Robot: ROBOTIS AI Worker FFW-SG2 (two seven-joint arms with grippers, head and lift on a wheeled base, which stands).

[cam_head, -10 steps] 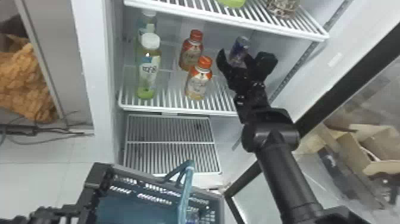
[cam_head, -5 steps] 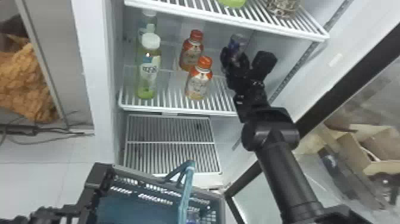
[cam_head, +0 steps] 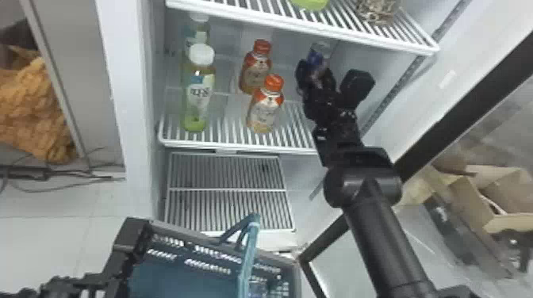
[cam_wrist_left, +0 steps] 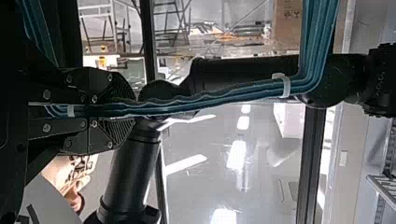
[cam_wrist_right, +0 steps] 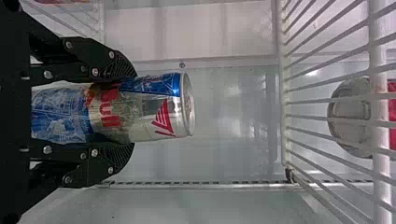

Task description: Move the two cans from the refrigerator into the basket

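The basket (cam_head: 190,237) is showing matt plastic; its handle (cam_head: 246,257) is looking smooth. Beyond the basket, the can (cam_head: 317,59) is gleaming with smooth metal, the right fingers (cam_head: 358,85) are appearing matt, the green bottle (cam_head: 198,95) and orange-capped bottle (cam_head: 263,113) are shining like smooth plastic. Right of the basket, cardboard (cam_head: 470,202) is looking matt; left of it, the floor (cam_head: 39,237) is looking smooth.

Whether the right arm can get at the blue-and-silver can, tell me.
Probably yes: the can is held between the fingers of the right gripper, with nothing seen blocking them.
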